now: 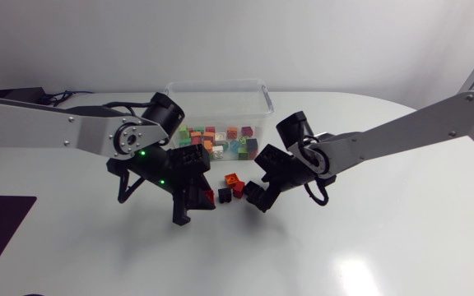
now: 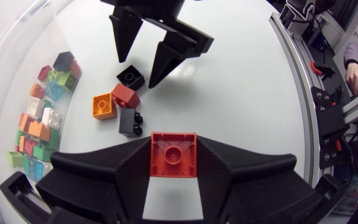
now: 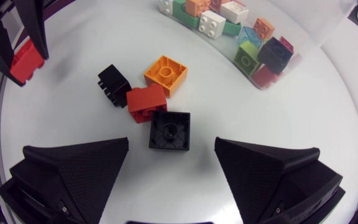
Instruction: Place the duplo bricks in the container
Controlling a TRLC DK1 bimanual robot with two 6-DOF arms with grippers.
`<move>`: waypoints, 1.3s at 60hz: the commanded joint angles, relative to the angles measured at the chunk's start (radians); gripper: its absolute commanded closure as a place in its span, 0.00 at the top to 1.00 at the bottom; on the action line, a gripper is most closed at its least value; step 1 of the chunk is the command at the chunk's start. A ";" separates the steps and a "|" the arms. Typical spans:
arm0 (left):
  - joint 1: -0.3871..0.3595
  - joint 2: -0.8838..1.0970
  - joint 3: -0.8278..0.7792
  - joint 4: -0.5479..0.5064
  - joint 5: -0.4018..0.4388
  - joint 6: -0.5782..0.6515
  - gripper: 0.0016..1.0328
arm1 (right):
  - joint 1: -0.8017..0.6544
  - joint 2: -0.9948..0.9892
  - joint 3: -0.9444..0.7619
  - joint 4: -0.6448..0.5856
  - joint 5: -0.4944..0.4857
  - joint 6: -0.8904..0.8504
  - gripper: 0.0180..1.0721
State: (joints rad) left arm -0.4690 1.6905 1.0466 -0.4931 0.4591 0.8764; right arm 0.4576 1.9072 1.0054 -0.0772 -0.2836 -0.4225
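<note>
Duplo brick (image 2: 173, 155), orange-red, sits clamped in the left end effector (image 2: 173, 146). Both broad fingers press its sides, and its hollow underside faces the wrist camera. The left arm (image 1: 56, 127) comes in from the left edge of the white tabletop (image 1: 369, 247) and holds this brick near the tabletop's middle.

Just ahead of it, four loose bricks lie close together on the tabletop, on the near side of the container. They are an orange brick (image 3: 166, 74), a red brick (image 3: 146, 102) touching it, a black brick on its side (image 3: 114, 85) and a second black brick (image 3: 169, 130) with its hollow underside up.

The right end effector (image 3: 172, 142) hangs over this cluster with its fingers spread apart and gripping nothing. The second black brick lies between the fingertips and clear of both. The right arm (image 1: 418, 123) reaches in from the right edge.

A clear plastic container (image 1: 220, 94) stands at the middle of the far edge, behind both end effectors. A pile of mixed bricks (image 1: 220, 141) in green, orange, white, red, blue and black lies against its near wall.
</note>
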 commanded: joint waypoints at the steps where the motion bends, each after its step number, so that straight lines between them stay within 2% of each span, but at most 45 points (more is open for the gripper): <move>1: 0.020 -0.052 -0.025 -0.015 0.003 0.021 0.22 | 0.015 0.047 0.029 0.016 0.015 -0.022 0.94; 11: 0.044 -0.117 -0.017 -0.016 0.013 -0.001 0.22 | 0.015 0.079 0.053 0.030 0.035 -0.035 0.85; 19: 0.063 -0.170 -0.008 -0.016 0.015 -0.020 0.22 | 0.013 0.084 0.064 0.031 0.035 -0.038 0.67; 28: 0.086 -0.215 0.029 -0.015 0.029 -0.066 0.22 | 0.015 0.098 0.073 0.031 0.046 -0.039 0.33; 38: 0.113 -0.219 0.085 0.025 0.039 -0.152 0.22 | 0.015 0.058 0.045 0.027 0.057 -0.038 0.31; 49: 0.147 -0.207 0.124 0.214 0.039 -0.324 0.22 | 0.010 -0.074 -0.019 0.005 0.067 -0.027 0.31; 64: 0.167 -0.104 0.260 0.278 0.035 -0.445 0.22 | 0.006 -0.260 -0.102 -0.044 0.078 -0.009 0.31; 78: 0.184 0.003 0.365 0.384 -0.053 -0.548 0.22 | 0.006 -0.436 -0.123 -0.128 0.078 0.013 0.31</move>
State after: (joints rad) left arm -0.2962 1.6390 1.3560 -0.1360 0.4221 0.3847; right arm 0.4686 1.5352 0.9123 -0.1802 -0.2111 -0.4374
